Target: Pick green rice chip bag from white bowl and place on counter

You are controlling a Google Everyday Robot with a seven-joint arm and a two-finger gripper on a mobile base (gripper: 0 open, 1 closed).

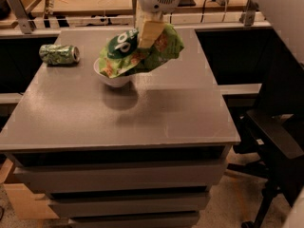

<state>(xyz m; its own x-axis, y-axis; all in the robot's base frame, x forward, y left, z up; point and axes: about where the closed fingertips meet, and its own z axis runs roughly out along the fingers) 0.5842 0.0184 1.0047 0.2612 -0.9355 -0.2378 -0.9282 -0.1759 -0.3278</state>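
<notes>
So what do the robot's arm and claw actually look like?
The gripper, over the white bowl and shut on the green rice chip bag, has a flat cream finger under a rounded white housing with a round dotted grille. The arm is a smooth white shell; no cables show.

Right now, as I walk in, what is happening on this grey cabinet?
The robot's gripper is above the back part of the counter and is shut on the top of the green rice chip bag. The bag hangs tilted over the white bowl, its lower end at the bowl's rim, so it is not yet set down on the counter. A green soda can lies on its side beside the bowl.
</notes>
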